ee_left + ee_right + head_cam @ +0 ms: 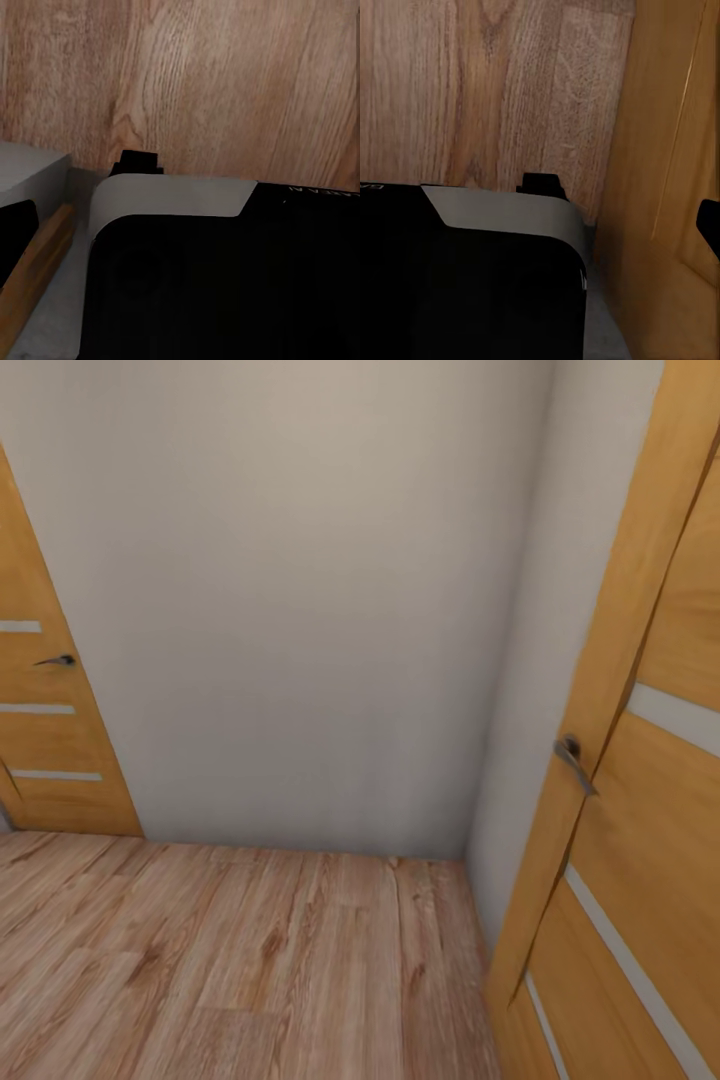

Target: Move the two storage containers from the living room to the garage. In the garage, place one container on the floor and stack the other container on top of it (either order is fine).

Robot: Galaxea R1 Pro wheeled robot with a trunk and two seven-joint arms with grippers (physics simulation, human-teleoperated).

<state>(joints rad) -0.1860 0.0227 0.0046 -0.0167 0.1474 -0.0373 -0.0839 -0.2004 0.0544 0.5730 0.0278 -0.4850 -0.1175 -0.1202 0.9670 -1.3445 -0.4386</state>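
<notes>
Honestly, I cannot tell my claws' opening; below lies light wood-plank floor (230, 960), cream wall (300, 610) ahead, orange wooden door (640, 810) beside me.

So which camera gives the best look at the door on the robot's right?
The head view: the right door shows with its metal handle and pale inset strips. The right wrist view catches just a plain orange-wood slab beside the robot's base; the left wrist view looks at wood-plank floor.

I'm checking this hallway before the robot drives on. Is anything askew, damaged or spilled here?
Nothing stands out. The wood-plank floor shows no spill or debris, the cream wall is unmarked, and both wooden doors, left and right, look intact with their handles on.
</notes>
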